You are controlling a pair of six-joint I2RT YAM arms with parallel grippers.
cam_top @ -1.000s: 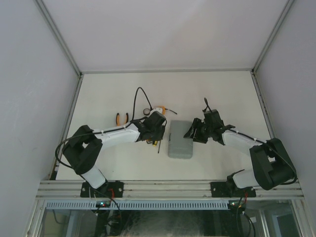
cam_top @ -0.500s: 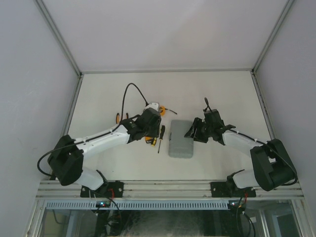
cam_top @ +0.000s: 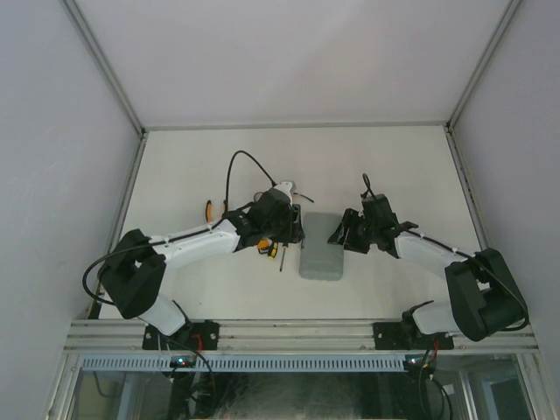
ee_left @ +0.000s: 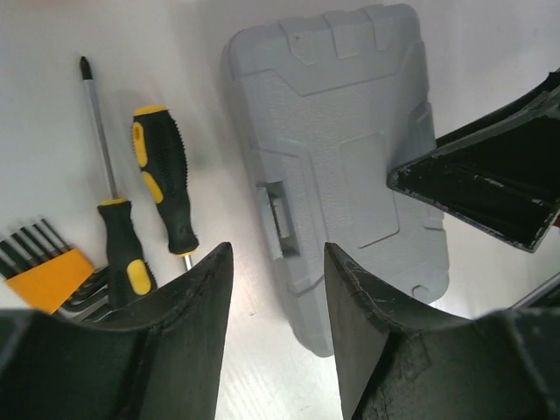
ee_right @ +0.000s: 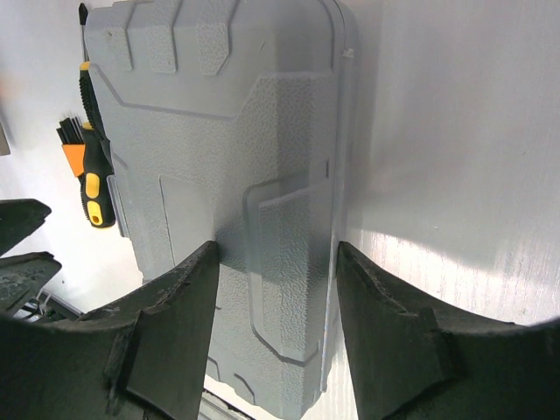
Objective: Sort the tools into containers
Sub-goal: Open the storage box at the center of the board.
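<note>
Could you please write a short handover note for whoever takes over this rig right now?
Left pincer: open, empty, over the grey tool case's latch side.
Right pincer: gripping the case's opposite long edge.
Tools: two screwdrivers and hex-key set lie on the table beside the latch side; pliers farther out.
Done: nothing sorted; case is closed.
Left: open the case, place every tool in it.

A white table (cam_top: pixel 394 166) sits inside pale grey walls (cam_top: pixel 52 157) — metal struts (cam_top: pixel 101 63) line the corners, and an aluminium rail (cam_top: pixel 297 331) crosses the near edge, a slotted strip (cam_top: pixel 289 362) just beside it.
</note>
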